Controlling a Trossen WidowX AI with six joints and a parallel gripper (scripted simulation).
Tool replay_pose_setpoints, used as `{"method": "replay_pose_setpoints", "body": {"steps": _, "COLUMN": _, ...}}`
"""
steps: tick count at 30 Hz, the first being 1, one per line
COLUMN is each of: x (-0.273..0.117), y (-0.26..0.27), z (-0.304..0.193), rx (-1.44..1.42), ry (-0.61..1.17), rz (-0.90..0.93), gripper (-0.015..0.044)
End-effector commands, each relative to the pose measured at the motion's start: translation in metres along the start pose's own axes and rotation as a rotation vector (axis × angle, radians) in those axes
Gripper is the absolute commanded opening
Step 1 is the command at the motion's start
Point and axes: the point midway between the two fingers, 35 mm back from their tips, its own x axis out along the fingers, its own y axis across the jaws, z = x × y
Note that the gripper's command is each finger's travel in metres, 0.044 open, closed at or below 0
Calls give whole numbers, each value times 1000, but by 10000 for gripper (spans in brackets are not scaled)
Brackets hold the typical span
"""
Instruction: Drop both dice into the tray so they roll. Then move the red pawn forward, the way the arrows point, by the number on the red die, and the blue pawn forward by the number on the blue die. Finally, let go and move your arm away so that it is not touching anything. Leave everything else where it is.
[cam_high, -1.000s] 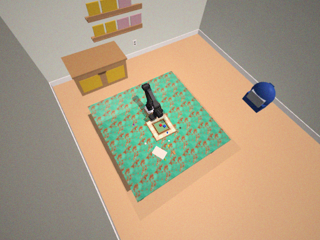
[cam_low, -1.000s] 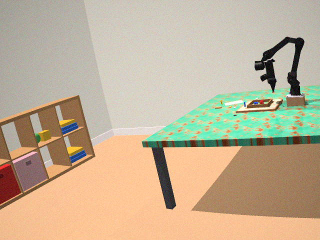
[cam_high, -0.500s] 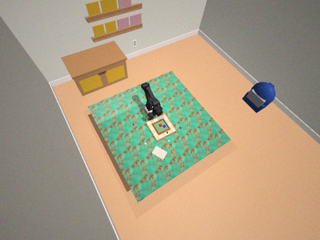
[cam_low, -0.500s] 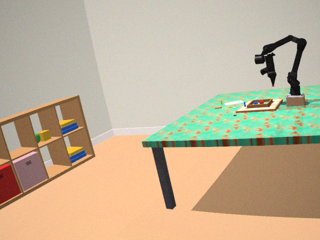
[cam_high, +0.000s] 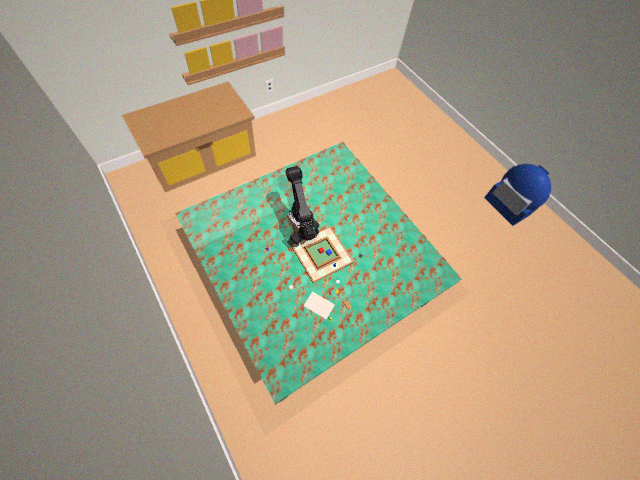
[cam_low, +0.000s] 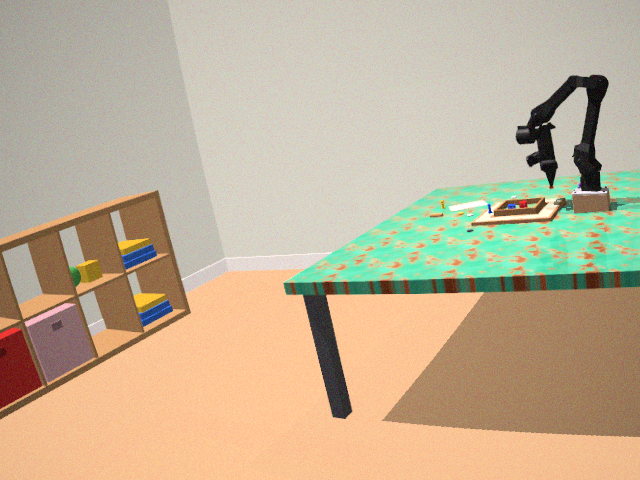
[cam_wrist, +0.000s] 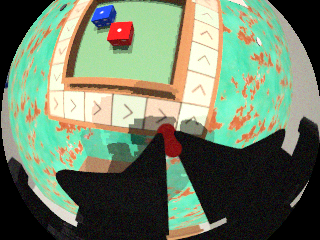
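Observation:
My gripper (cam_low: 551, 182) (cam_wrist: 168, 136) is shut on the red pawn (cam_low: 551, 187) (cam_wrist: 172, 145) and holds it in the air above the near edge of the board (cam_high: 306, 261) (cam_wrist: 129, 111), whose squares carry arrows. The red die (cam_high: 321, 250) (cam_low: 523, 204) (cam_wrist: 120, 35) and the blue die (cam_high: 328, 252) (cam_low: 511, 206) (cam_wrist: 103, 17) lie in the tray (cam_low: 516, 211) (cam_wrist: 120, 84), apart from the gripper. Each die appears to show one pip on top. The blue pawn (cam_high: 334, 265) (cam_low: 489, 208) stands on the far side of the board and is out of the wrist view.
A white card (cam_high: 318, 304) (cam_low: 467, 205) lies beyond the board, with a brown piece (cam_high: 346, 304) (cam_low: 436, 214) and small yellow and white things near it. A small black thing (cam_high: 360, 255) (cam_low: 469, 230) (cam_wrist: 63, 7) lies beside the board. A small purple thing (cam_high: 267, 249) lies on the other side.

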Motion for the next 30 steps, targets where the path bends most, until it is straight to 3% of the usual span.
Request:
{"method": "replay_pose_setpoints", "body": {"steps": 1, "x": 7, "y": -2, "z": -1, "rx": -6, "ry": 1, "rz": -4, "gripper": 0}}
{"method": "replay_pose_setpoints", "body": {"steps": 10, "x": 39, "y": -2, "z": -2, "rx": -6, "ry": 2, "rz": -5, "gripper": 0}}
{"method": "replay_pose_setpoints", "body": {"steps": 27, "x": 57, "y": -2, "z": -2, "rx": -6, "ry": 2, "rz": -5, "gripper": 0}}
{"method": "replay_pose_setpoints", "body": {"steps": 30, "x": 52, "y": -3, "z": 0, "rx": -2, "ry": -6, "rz": -3, "gripper": 79}}
